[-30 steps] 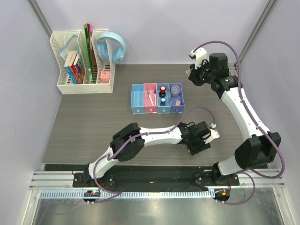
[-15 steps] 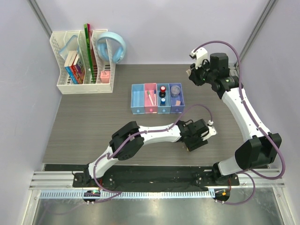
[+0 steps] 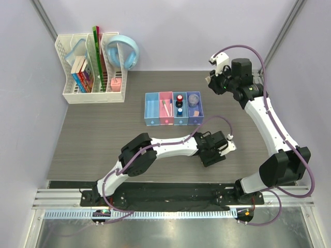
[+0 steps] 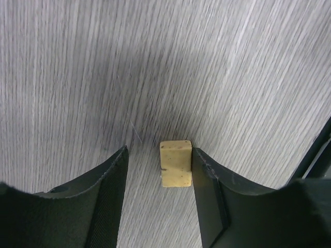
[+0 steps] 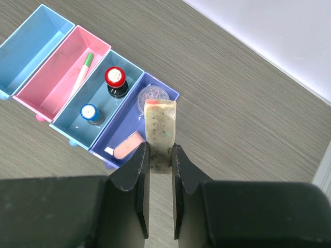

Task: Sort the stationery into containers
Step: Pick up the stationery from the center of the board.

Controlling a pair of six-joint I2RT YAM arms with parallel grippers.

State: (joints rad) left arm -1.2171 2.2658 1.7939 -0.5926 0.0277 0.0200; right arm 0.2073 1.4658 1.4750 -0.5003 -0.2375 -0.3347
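Noted grey wood-grain table (image 3: 103,134) boxed by lavender walls (image 3: 170,31), with white mesh organizer (image 3: 93,72) and light-blue headphones (image 3: 123,51) at 10 o'clock and the four-bin row (image 3: 173,108) just past centre toward 12. Found left gripper (image 4: 160,152) at 5 o'clock, spread open astride a tan eraser (image 4: 176,163) lying on bare table, against one finger only. Logged right gripper (image 5: 160,147) at 2 o'clock, clamped on a speckled eraser (image 5: 160,121), off to the right of the bin row.
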